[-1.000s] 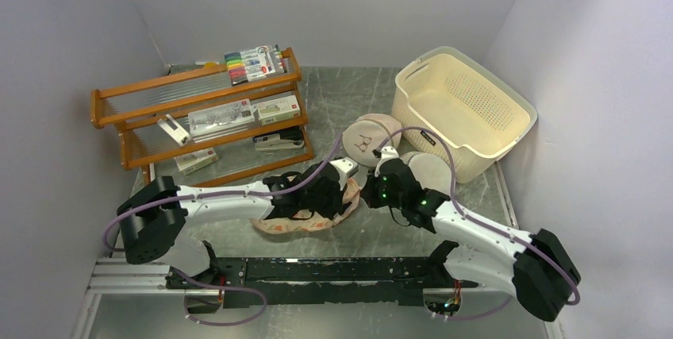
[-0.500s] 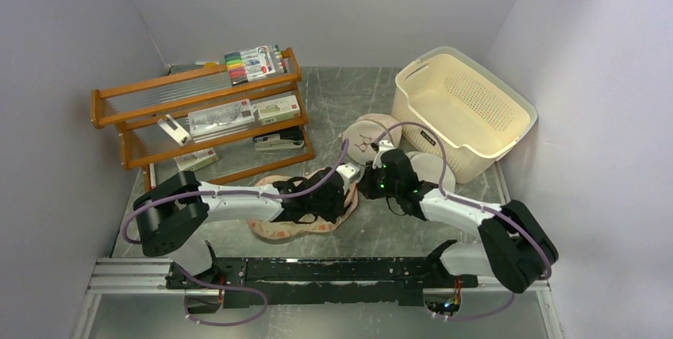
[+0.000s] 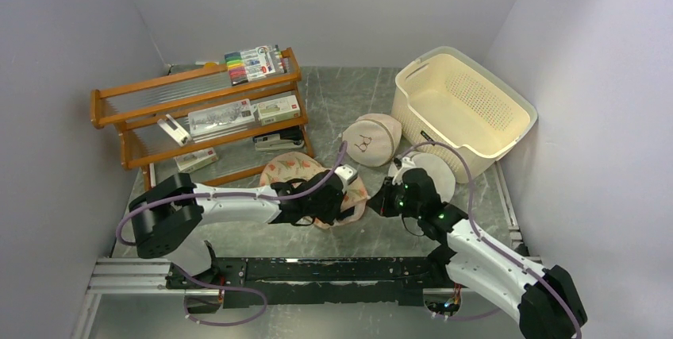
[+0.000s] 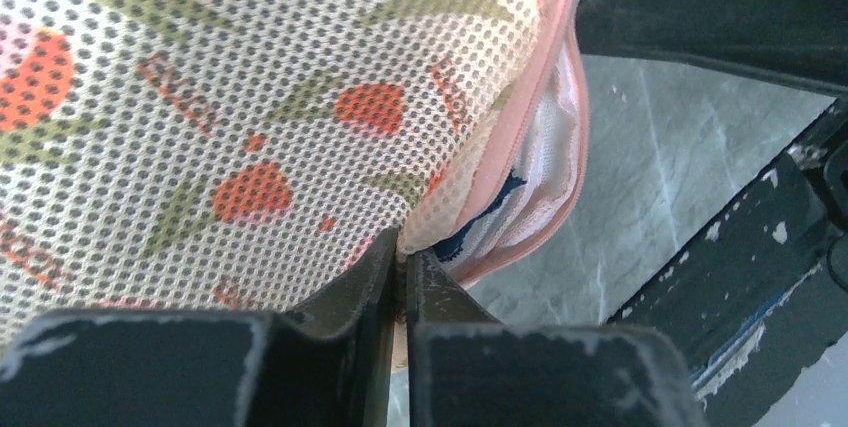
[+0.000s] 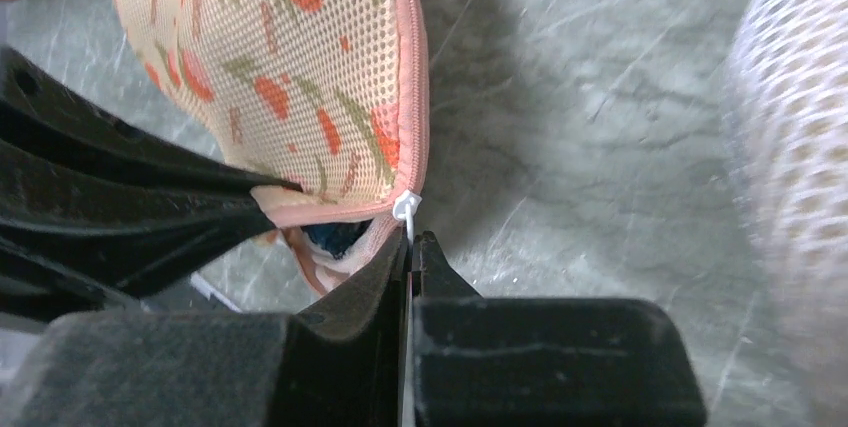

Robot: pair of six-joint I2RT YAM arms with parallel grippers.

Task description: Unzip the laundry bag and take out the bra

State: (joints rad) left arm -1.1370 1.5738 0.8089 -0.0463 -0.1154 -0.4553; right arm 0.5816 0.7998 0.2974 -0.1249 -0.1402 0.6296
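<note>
The laundry bag [image 3: 301,174], cream mesh with red-orange flowers and pink zip edging, is held between my two grippers. My left gripper [image 3: 340,202] is shut on the bag's fabric next to the zip, as the left wrist view shows [image 4: 402,247]. My right gripper [image 3: 381,202] is shut on the white zip pull [image 5: 405,209] at the bag's lower corner. The zip gapes there, and a strip of the dark navy bra [image 4: 482,227] shows inside; it also shows in the right wrist view [image 5: 335,237]. The rest of the bra is hidden in the bag.
A round pale dome bag with a black bra drawing [image 3: 370,140] and a round white mesh bag [image 3: 435,172] lie just behind the right gripper. A cream laundry basket [image 3: 508,129] stands at the back right. A wooden rack [image 3: 119,109] with stationery stands at the back left.
The bag now reaches further back. The right arm has drawn back toward the near right with the zip pull, and the zip has opened.
</note>
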